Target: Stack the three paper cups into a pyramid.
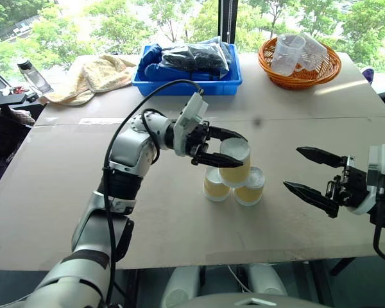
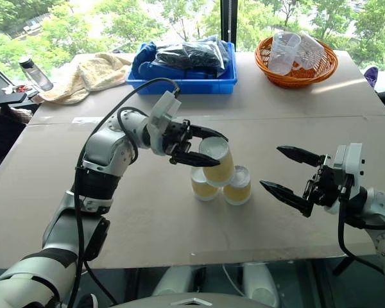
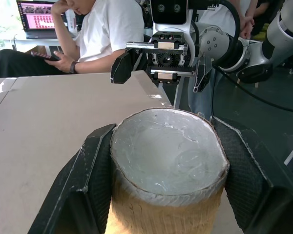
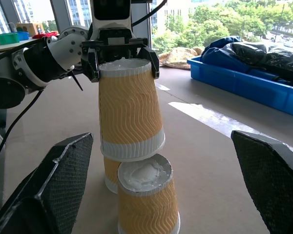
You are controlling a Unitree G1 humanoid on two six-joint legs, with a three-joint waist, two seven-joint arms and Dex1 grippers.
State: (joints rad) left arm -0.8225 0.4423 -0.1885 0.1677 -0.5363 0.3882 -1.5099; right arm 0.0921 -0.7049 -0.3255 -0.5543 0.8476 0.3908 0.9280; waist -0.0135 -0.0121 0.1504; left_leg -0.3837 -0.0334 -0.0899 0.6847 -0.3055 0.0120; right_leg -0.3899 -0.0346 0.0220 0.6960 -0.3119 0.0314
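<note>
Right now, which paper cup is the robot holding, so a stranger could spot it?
On the grey table, find the three tan ribbed paper cups near the middle, in front of the blue bin. The held cup is upside down, white base up, clamped in the left gripper and tilted above the two standing cups.

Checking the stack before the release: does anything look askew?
Yes. The top cup, gripped by the left gripper, leans instead of standing straight over the two base cups. They stand upside down on the table, side by side.
</note>
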